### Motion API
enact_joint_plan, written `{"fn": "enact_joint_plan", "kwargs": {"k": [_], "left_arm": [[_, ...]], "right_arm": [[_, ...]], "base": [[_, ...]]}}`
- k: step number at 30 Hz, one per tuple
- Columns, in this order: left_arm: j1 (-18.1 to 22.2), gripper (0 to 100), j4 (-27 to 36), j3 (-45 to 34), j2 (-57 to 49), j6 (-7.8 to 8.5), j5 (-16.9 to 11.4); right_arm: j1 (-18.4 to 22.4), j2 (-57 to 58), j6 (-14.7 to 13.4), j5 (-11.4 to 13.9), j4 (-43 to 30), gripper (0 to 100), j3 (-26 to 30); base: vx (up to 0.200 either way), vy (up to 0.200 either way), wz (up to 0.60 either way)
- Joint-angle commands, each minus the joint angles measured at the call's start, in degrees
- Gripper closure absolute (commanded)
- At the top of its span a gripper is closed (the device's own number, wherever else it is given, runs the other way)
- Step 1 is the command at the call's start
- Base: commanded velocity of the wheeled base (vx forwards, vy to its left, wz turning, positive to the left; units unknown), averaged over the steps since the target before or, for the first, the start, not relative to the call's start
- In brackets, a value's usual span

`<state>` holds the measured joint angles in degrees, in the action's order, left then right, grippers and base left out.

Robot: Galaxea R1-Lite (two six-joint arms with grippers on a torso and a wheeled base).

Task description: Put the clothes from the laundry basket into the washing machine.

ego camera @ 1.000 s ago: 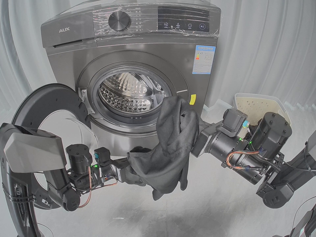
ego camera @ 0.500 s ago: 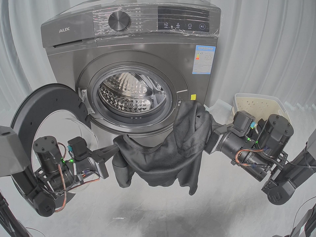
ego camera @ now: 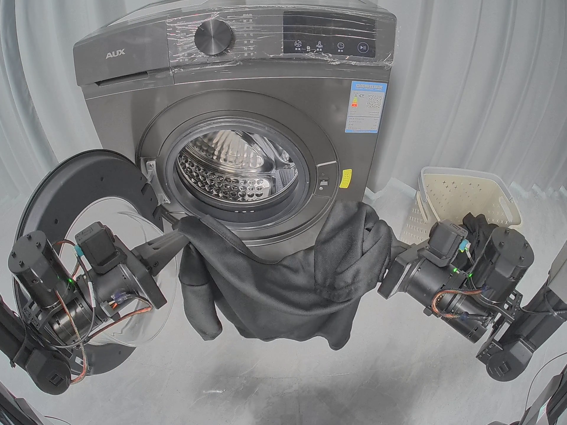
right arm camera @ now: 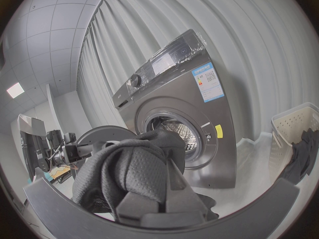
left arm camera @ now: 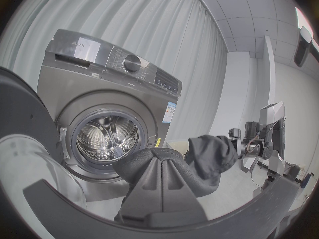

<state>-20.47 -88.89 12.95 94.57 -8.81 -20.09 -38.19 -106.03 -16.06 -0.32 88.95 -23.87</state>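
Black garment point(ego camera: 277, 278) hangs spread like a hammock between the two grippers, in front of the washing machine point(ego camera: 236, 84) and just below the lower rim of its round opening. The left gripper point(left arm camera: 161, 165) is held low on the robot's left, pointing inward and roughly level, its fingers pinched together on one corner of the cloth. The right gripper point(right arm camera: 164, 183) is at about the same height on the robot's right, pointing inward, clenched on a bunched fold that drapes over and hides its fingertips in the head view. The garment's lowest folds sag in the middle and hang off the floor point(ego camera: 295, 379). Above and behind the cloth the drum point(ego camera: 236, 160) stands open. The door point(ego camera: 82, 184) is swung wide to the left, close behind the left arm. The laundry basket point(ego camera: 466, 190) sits right of the machine, just behind the right arm, with dark clothes point(right arm camera: 300, 156) draped over its near rim.
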Motion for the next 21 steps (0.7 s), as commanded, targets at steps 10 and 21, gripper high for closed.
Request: {"fn": "enact_joint_plan", "kwargs": {"k": [10,21], "left_arm": [[-0.4,100,-0.1,1.4,-1.1,-0.85,0.4],[-1.4,100,-0.1,1.3,-1.1,-0.68,0.5]], "right_arm": [[-2.1,-0.2,-1.2,0.1,0.0,100,6.1],[-3.6,-0.4,-1.2,0.1,0.0,0,7.3]], "base": [[0.0,0.0,0.0],[0.0,0.0,0.0]]}}
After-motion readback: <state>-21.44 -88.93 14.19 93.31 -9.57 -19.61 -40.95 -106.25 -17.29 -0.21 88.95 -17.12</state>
